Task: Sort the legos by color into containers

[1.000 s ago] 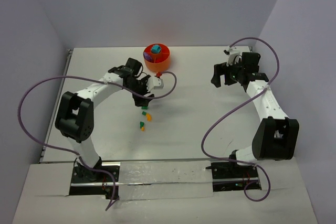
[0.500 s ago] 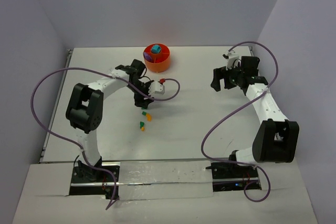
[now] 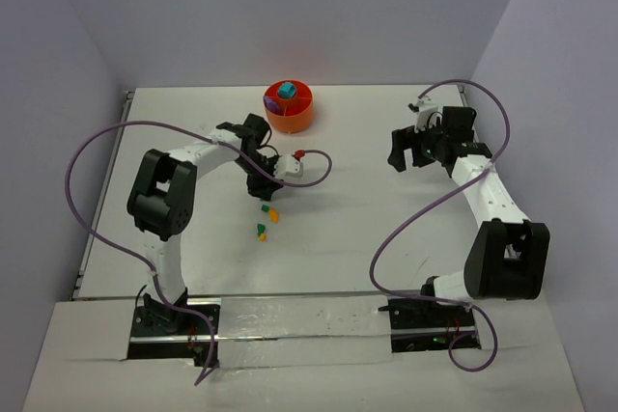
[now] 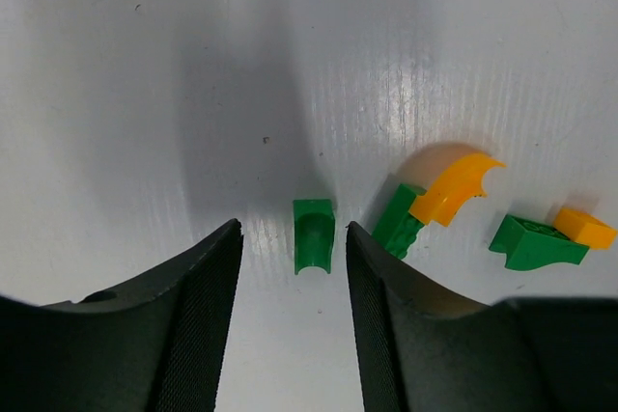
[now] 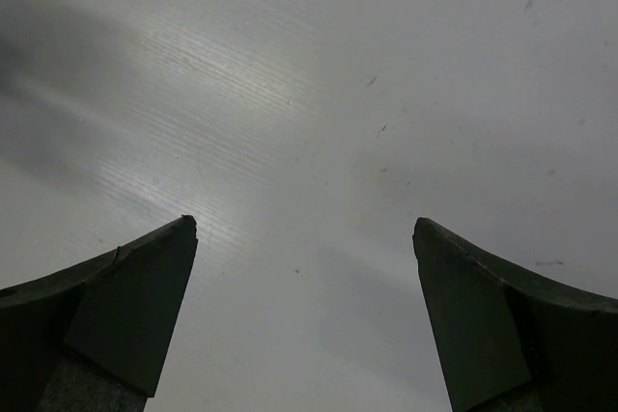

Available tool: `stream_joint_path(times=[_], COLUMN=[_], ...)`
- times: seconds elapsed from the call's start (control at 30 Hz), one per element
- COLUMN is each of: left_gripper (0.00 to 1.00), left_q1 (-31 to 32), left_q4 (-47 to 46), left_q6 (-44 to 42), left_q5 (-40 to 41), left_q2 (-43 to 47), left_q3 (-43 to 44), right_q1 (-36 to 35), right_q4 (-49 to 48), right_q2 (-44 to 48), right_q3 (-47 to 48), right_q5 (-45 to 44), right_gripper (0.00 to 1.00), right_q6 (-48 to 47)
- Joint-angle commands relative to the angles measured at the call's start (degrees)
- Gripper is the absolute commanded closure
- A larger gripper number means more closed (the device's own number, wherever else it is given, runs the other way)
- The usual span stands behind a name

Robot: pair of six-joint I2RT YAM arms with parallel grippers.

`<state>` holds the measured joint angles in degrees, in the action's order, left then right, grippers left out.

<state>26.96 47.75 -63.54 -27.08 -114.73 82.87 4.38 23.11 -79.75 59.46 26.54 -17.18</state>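
Note:
A small green lego (image 4: 314, 234) lies on the white table between the fingertips of my left gripper (image 4: 293, 229), which is open and not touching it. To its right lie a green lego (image 4: 398, 223) under a curved orange-yellow one (image 4: 450, 190), then another green one (image 4: 533, 243) and an orange one (image 4: 582, 228). In the top view my left gripper (image 3: 259, 182) hangs just above this cluster (image 3: 266, 211). The orange tub (image 3: 290, 123) stands at the back and holds a teal brick (image 3: 285, 92) and a purple one (image 3: 269, 101). My right gripper (image 3: 404, 150) is open and empty over bare table (image 5: 304, 229).
A green-and-orange lego pair (image 3: 260, 230) lies nearest the arm bases. The left arm's purple cable with a red plug (image 3: 298, 154) loops between the tub and the legos. Grey walls close in the table on three sides.
The left arm has folded in and its gripper has come down over the lego cluster. The right gripper has shifted slightly toward the arm bases.

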Motion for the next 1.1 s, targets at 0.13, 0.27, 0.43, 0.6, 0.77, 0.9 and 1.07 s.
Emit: stream_joint_path(times=[0.13,0.27,0.43,0.6,0.77,0.9,1.07], left_gripper=[0.61,0.66,0.74,0.89,1.0,1.0,1.0], left_q1=[0.4,0.4,0.4,-0.4,-5.6,-9.7,-14.9], left_q4=[-0.5,-0.6,-1.2,1.1,8.5,14.6,-3.8], left_q6=[-0.3,-0.4,-0.7,1.7,9.2,14.1,32.3], left_q5=[0.7,1.2,1.4,-1.7,-11.1,-18.1,-18.4], left_q2=[-1.3,-1.3,-0.6,0.8,1.9,0.6,0.2], left_q3=[1.2,0.8,-0.3,2.2,15.7,29.1,34.3], right_q1=[-0.2,-0.2,-0.1,-0.1,-0.1,-0.1,-0.2], right_q4=[-2.3,-2.2,-2.2,-1.7,-1.3,-1.4,-1.3], right_q2=[1.0,0.6,0.4,0.5,0.8,0.7,-0.2], right_q3=[-0.5,-0.2,0.1,0.6,1.1,1.6,3.9], right_q5=[-0.6,-0.7,-0.8,-0.9,-0.1,0.8,1.2], right_gripper=[0.0,0.0,0.0,0.0,0.0,0.0,0.0], right_q6=[-1.0,-1.1,-1.1,-0.7,0.7,2.0,3.7])
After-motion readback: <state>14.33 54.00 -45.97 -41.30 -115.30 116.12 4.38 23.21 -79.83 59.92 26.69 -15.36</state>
